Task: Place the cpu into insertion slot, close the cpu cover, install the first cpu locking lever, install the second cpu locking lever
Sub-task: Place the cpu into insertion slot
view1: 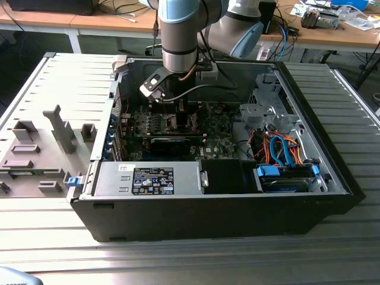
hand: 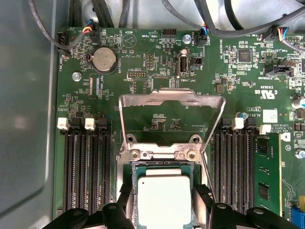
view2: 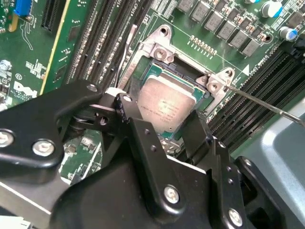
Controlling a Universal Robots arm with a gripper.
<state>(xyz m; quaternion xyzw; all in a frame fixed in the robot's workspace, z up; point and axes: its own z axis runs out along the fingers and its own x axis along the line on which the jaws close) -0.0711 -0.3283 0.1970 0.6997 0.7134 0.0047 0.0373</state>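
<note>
The gripper (hand: pixel 163 210) pinches the single chip (hand: pixel 164 195) by two opposite edges, at the single socket (hand: pixel 159 153); it looks seated or nearly so. The one cover (hand: pixel 171 97) stands open behind the socket. Two levers (view2: pixel 267 106) flank the socket, unlatched. Cover closing and both latchings are left.

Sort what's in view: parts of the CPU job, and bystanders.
Job: pincer, cpu, insertion slot, cpu cover standing open, locking lever.
Bystanders: coin battery, memory slots, blue cables, labelled metal box.
</note>
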